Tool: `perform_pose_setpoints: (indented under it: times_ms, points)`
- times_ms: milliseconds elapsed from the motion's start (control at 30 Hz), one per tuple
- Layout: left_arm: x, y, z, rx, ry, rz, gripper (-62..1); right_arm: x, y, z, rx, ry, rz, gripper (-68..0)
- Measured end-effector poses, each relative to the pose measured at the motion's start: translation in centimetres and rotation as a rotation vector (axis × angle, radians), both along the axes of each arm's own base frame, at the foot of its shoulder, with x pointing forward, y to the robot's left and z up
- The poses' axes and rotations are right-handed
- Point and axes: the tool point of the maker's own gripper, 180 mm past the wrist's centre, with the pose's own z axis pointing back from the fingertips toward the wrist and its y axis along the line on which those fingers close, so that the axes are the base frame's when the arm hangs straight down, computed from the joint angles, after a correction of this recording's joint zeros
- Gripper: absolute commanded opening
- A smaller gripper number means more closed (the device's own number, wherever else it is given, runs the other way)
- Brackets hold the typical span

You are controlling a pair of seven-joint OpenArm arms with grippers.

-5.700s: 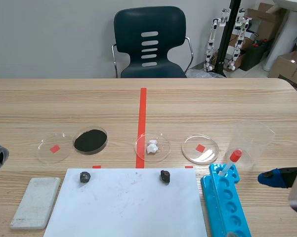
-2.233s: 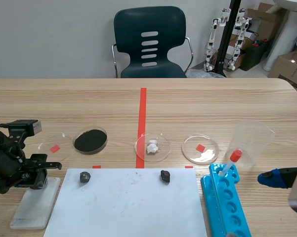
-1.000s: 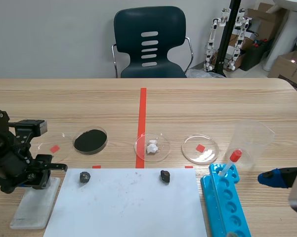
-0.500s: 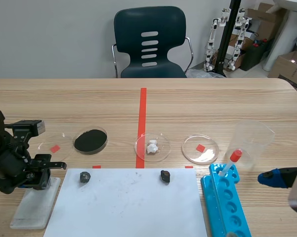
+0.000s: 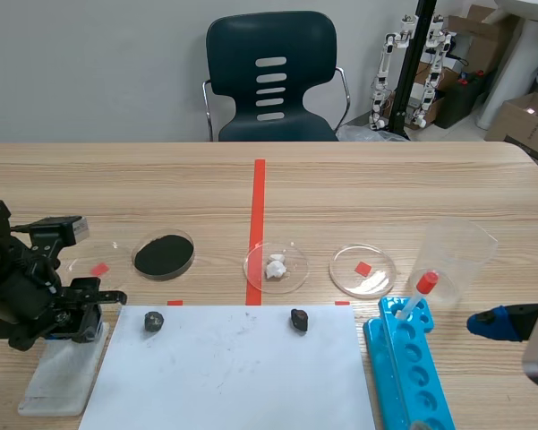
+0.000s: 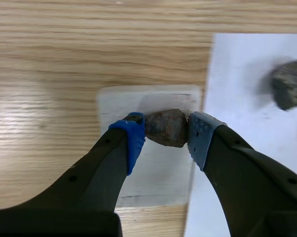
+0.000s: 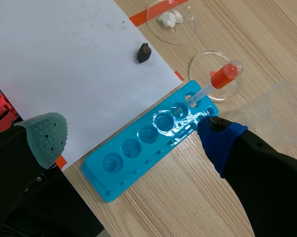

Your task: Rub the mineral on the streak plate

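My left hand (image 6: 166, 134) is clamped on the mineral (image 6: 165, 126), a brownish lump pinched between both pads. It sits over the far end of the white streak plate (image 6: 155, 173), which lies near the tabletop's near left corner, just beside the left edge of the paper sheet (image 6: 247, 64). To do this stroke well, I judge I should press the lump down firmly and drag it along the plate's length across bare white surface. I should grip tightly so it does not twist out, and stay inside the plate's edges so I neither scrape the wood nor mark the paper. From above I cannot tell whether the mineral actually touches the plate, and I make out no clear streak on it. In the scene view my arm covers the mineral and the plate's far end. My right hand (image 7: 131, 138) hangs empty, fingers apart, above the blue well tray (image 7: 108, 163) toward the tabletop's right edge; the scene view cuts most of it off.
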Motion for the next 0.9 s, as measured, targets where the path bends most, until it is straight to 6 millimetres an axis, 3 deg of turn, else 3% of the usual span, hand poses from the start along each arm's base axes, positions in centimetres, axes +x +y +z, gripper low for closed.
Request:
perform_pose_setpoints:
  times_ms: [233,433,900]
  points:
    - [-0.2,3.0,0.2,0.169,0.006,0.034,-47.9,0.0,0.0,0.0,0.0,0.0,0.0,-12.8]
    - [-0.2,3.2,0.2,0.177,0.007,0.043,-47.9,0.0,0.0,0.0,0.0,0.0,0.0,-12.8]
    - [-0.1,-1.6,0.1,-0.098,0.004,0.005,-47.9,0.0,0.0,0.0,0.0,0.0,0.0,-12.8]
